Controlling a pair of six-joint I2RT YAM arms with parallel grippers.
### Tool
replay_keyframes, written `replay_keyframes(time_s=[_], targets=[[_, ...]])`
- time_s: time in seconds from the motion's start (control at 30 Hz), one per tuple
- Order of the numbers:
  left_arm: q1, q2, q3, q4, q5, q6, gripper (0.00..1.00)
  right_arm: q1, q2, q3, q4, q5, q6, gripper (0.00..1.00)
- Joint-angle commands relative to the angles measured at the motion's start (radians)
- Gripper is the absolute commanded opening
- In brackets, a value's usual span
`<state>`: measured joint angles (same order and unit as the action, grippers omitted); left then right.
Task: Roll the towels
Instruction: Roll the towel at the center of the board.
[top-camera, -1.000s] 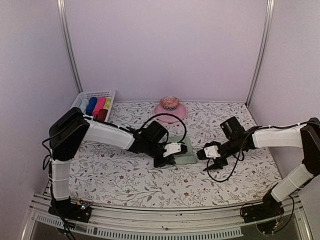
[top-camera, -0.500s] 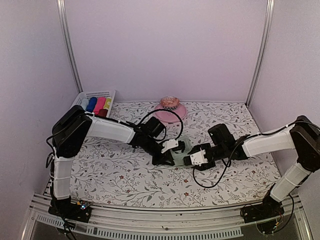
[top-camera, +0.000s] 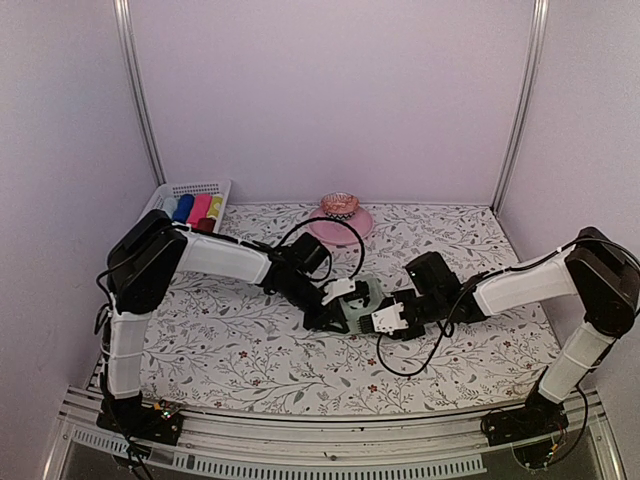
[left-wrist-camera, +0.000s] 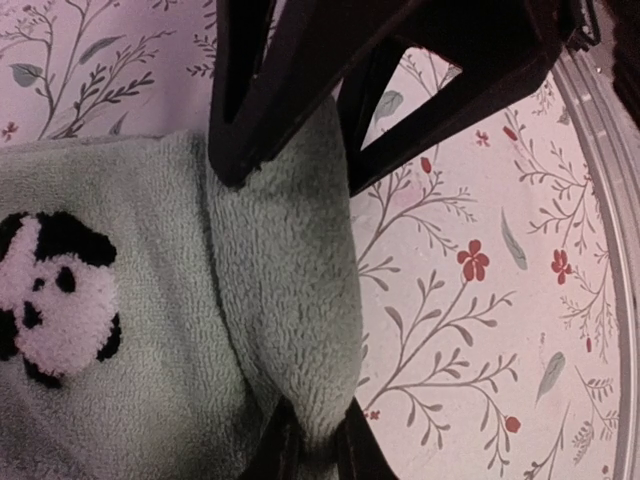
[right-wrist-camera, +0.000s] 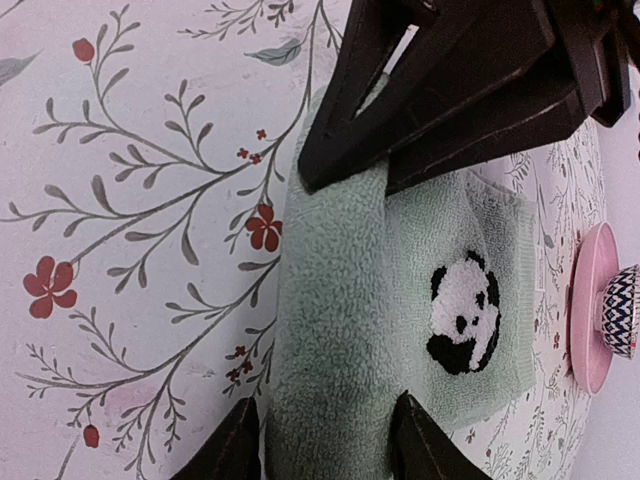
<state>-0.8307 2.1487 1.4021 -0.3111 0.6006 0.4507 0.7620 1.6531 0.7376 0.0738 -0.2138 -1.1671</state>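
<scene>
A pale sage green towel (top-camera: 362, 296) with a black-and-white panda motif (left-wrist-camera: 55, 290) lies mid-table on the floral cover, its near edge turned into a thick roll (left-wrist-camera: 285, 300). My left gripper (left-wrist-camera: 312, 455) is shut on one end of that roll. My right gripper (right-wrist-camera: 325, 445) straddles the other end of the roll (right-wrist-camera: 330, 330), open, with a finger on each side of it. In the top view the two grippers, left (top-camera: 335, 315) and right (top-camera: 385, 320), face each other across the towel. A dark red-brown roll (top-camera: 205, 229) lies in the basket.
A white basket (top-camera: 172, 190) at the back left holds blue, pink and yellow rolls. A pink plate (top-camera: 340, 222) with a patterned bowl (top-camera: 339, 205) stands behind the towel. The table's metal front rail (left-wrist-camera: 600, 200) runs well in front of the left gripper.
My right arm has swung left to the green towel and its jaws have narrowed around the rolled edge. My left gripper has kept its hold and turned a little, staying in nearly the same place.
</scene>
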Motion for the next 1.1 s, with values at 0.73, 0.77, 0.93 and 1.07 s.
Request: replay_keyframes(time_s=[0.73,0.77,0.93,1.07], targets=[[0.015,-0.123,-0.155,0.109,-0.102,-0.066,0.45,-0.021,0.115,0.19,-0.3,-0.1,0.064,0.06],[0.014,-0.153,-0.187,0.146,-0.119,-0.075,0.47,-0.031,0.122,0.203,-0.323,-0.116,0.068,0.06],[-0.006,-0.296,-0.327,0.301,-0.225,-0.075,0.58,-0.074,0.17,0.297,-0.469,-0.2,0.085,0.06],[-0.051,-0.353,-0.407,0.395,-0.339,-0.024,0.61,-0.093,0.241,0.39,-0.59,-0.248,0.098,0.07]])
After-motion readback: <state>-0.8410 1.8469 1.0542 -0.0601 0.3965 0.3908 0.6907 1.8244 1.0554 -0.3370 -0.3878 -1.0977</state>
